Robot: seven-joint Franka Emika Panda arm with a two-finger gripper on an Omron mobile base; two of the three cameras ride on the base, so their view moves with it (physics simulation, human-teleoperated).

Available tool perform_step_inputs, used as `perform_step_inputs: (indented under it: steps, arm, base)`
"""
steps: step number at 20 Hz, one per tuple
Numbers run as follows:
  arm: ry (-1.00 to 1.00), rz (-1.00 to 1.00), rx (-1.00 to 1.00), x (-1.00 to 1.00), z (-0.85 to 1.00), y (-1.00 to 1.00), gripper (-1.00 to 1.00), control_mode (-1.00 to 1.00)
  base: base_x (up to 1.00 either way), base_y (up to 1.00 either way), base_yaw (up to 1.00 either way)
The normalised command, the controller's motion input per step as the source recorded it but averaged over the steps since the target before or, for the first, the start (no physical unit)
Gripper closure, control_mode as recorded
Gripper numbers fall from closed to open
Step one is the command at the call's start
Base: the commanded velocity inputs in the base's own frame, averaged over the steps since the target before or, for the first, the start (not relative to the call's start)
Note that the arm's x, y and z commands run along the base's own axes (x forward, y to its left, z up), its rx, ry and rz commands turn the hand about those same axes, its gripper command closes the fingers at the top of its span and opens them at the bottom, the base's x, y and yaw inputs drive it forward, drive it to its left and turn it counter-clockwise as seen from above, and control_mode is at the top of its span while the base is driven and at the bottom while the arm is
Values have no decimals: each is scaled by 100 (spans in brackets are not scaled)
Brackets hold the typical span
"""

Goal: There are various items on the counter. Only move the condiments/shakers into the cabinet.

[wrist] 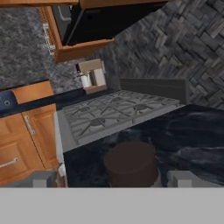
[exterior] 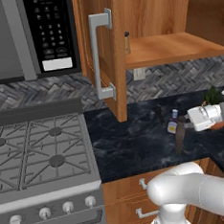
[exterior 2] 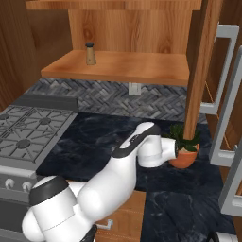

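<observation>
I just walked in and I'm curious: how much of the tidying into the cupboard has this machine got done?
One down: the small wooden shaker already stands on the cupboard shelf. Now the open gripper sits around the dark cap of the syrup bottle on the counter, not yet closed. Left: that bottle and the little blue bottle beside it. The potted plant stays.

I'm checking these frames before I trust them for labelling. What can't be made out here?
- Syrup bottle: in the left base view the gripper covers its top; in the hand view its black cap blocks the body.
- Blue bottle: label too small to read, left base view.
- Plant: partly behind the arm and cabinet door, right base view.
- Jaws: contact with the bottle unclear.
</observation>
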Motion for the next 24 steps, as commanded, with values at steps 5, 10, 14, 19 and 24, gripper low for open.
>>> perform_step_inputs:
  steps: [5,10,14,19,24]
  arm:
    - [0,0,0,0,0,0,100,-100]
    - [-2,0,0,-17,10,0,100,-100]
    - [-12,-13,1,-60,66,0,100,-100]
    - [-17,-23,0,-57,94,0,100,-100]
    - [-19,-31,0,-38,99,6,100,-100]
  base:
    - [0,0,0]
    - [0,0,0]
    - [0,0,0]
    - [0,0,0]
    - [0,0,0]
